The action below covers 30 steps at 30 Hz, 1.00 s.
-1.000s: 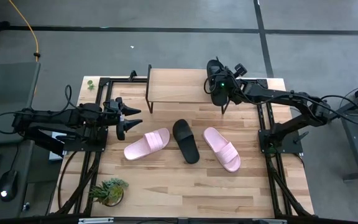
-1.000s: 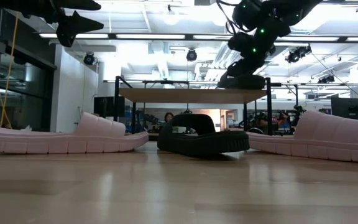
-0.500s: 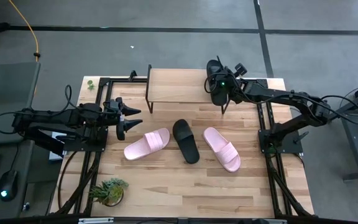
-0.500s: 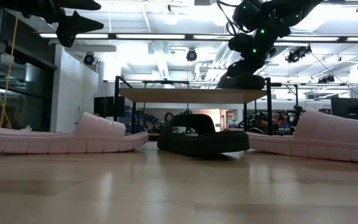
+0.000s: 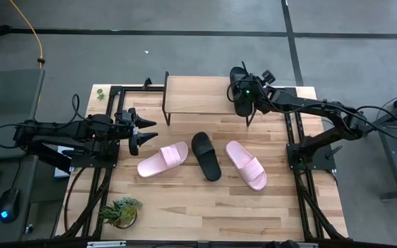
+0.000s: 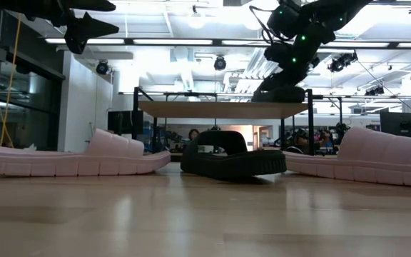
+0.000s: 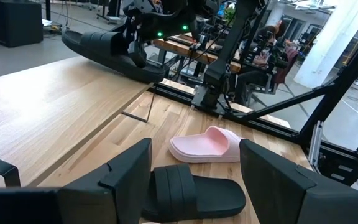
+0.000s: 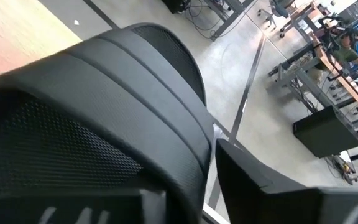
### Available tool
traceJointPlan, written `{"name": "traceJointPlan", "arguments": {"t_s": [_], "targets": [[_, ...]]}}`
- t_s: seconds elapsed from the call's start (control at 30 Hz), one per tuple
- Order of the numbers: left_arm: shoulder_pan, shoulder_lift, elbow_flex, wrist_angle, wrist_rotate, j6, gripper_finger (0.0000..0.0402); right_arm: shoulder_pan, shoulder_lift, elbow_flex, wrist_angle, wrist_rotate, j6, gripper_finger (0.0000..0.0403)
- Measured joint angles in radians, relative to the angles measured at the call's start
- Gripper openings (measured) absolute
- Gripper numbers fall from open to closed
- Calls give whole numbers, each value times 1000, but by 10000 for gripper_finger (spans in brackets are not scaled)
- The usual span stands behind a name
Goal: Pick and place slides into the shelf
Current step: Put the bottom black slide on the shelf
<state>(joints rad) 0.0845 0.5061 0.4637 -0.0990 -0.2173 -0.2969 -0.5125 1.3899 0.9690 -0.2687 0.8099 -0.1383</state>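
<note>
A black slide (image 5: pixel 238 88) lies on the right end of the shelf (image 5: pixel 198 95), its sole on the light wood top; it also shows in the low view (image 6: pixel 282 94) and the left wrist view (image 7: pixel 107 51). My right gripper (image 5: pixel 247 96) is opening at it. On the table in front of the shelf lie a pink slide (image 5: pixel 163 160), a second black slide (image 5: pixel 206 156) and a second pink slide (image 5: pixel 246 164). My left gripper (image 5: pixel 149 132) waits open above the table's left side, touching nothing. My right gripper is letting go of the black slide's wide strap (image 8: pixel 123 118), at the side of the slide facing the table's right edge. One finger (image 8: pixel 272 186) shows outside the strap; the strap hides the other. The fingers come slanting down from the right. The slide's sole rests on the shelf top.
A small potted plant (image 5: pixel 119 211) stands at the table's near left corner. Black frame rails (image 5: pixel 295 138) run along both sides of the table. The shelf top to the left of the black slide is bare wood (image 5: pixel 191 93).
My right gripper has begun to open at the black slide. The slide has settled flatter on the shelf top's right end.
</note>
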Motion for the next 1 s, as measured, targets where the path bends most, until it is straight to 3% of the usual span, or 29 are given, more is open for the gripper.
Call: {"name": "traceJointPlan", "arguments": {"t_s": [0.7, 1.0], "targets": [[0, 0, 0, 0, 0, 0, 225, 2, 0, -1, 3, -105, 54, 175], [0, 0, 0, 0, 0, 0, 225, 23, -22, -1, -13, -127, 72, 184]]}}
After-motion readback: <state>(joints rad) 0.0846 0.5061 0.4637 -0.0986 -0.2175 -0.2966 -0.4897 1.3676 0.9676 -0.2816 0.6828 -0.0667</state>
